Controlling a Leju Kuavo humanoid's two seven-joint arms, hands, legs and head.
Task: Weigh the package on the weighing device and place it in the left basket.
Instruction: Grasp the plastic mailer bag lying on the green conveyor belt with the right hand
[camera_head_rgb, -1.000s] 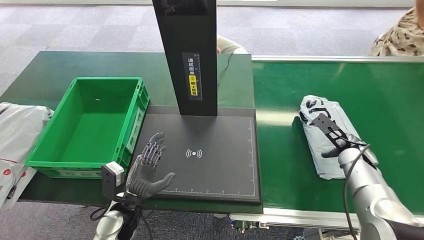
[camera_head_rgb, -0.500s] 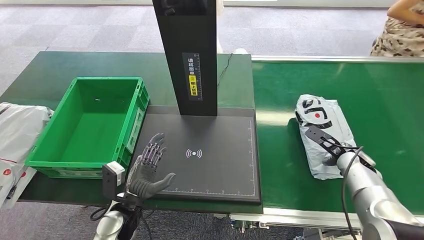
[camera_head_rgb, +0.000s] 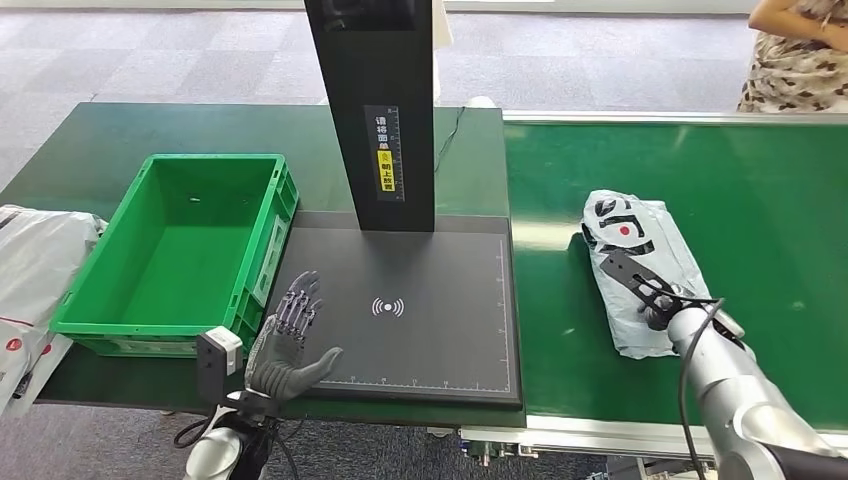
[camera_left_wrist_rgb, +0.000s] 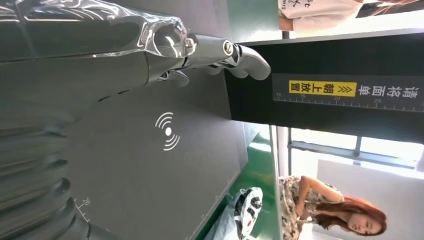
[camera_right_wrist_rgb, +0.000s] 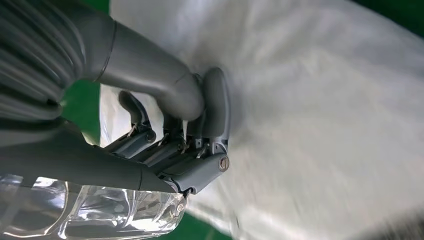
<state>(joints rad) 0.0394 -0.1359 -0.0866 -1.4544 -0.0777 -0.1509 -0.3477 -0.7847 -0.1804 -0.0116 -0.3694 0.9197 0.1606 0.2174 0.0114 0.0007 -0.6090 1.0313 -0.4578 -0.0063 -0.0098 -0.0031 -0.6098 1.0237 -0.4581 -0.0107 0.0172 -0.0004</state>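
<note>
Package (camera_head_rgb: 640, 268), a soft grey poly mailer, lies on the green belt at 3 o'clock of the scale plate (camera_head_rgb: 420, 320). Right hand (camera_head_rgb: 645, 285) has fingers curled into its film; left hand (camera_head_rgb: 290, 345) is spread and empty. Likely light, slippery, saggy: grip mid-body, bunching film.

Glossy crinkled plastic package (camera_head_rgb: 640, 265)

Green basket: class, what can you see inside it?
The green basket shows a bare floor and walls, with no package inside; its near inner wall is hidden by the rim.
</note>
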